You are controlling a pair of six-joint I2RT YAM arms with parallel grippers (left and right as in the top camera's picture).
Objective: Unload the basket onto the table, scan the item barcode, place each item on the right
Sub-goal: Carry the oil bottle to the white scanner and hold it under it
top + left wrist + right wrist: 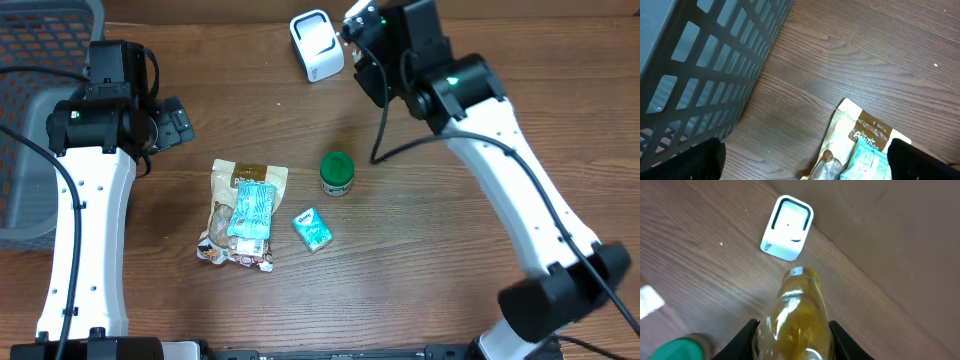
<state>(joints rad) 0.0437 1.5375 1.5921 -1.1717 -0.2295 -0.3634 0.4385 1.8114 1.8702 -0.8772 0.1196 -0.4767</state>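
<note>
Near the scanner [787, 228], right gripper [794, 341] clamps a yellow bottle [797, 307]; left gripper [805, 165] gapes wide.

My left arm [90, 210] stands well to the left of the scanner [316, 45]. Its wrist is bent so that my left tool [172, 122] points toward the scanner's side, jaws spread wide with nothing between them. My right arm [520, 190] runs on a long slant from far right of the scanner and nearer me up to it, and my right tool [362, 55] sits just right of the scanner. Its two fingers [746, 337] are clamped on either side of a clear yellowish bottle [799, 312], whose far end points at the scanner.
</note>
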